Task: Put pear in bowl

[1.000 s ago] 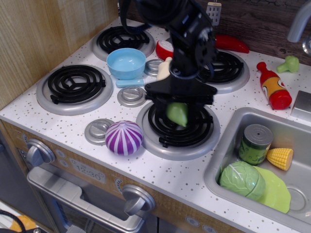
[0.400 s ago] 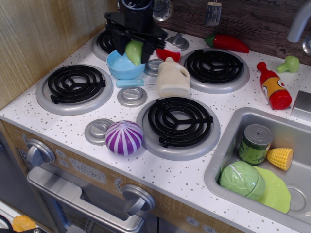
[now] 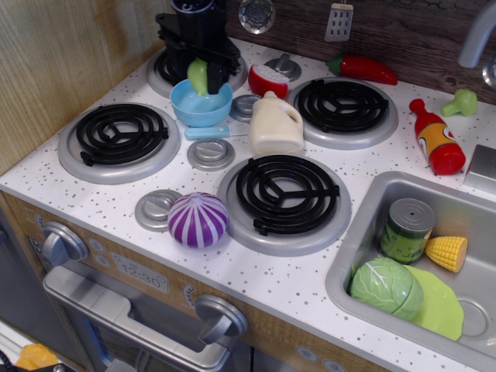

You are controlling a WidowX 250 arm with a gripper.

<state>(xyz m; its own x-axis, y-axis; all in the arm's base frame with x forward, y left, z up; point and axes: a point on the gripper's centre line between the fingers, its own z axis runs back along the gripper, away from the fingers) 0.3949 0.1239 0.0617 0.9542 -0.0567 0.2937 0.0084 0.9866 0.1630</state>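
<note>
Tool [image 3: 200, 75] grips smooth teardrop pear [image 3: 198, 77] over round plastic bowl [image 3: 201, 107].

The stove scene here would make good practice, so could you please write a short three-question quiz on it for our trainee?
1. True or false: the pear already lies loose in the bowl.
2. Which lies in the sink? A) onion B) corn C) ketchup bottle
3. What stands right of the bowl, between the burners?

Key:
1. False; the gripper holds it just above the bowl.
2. B, the corn.
3. The cream jug.
</note>
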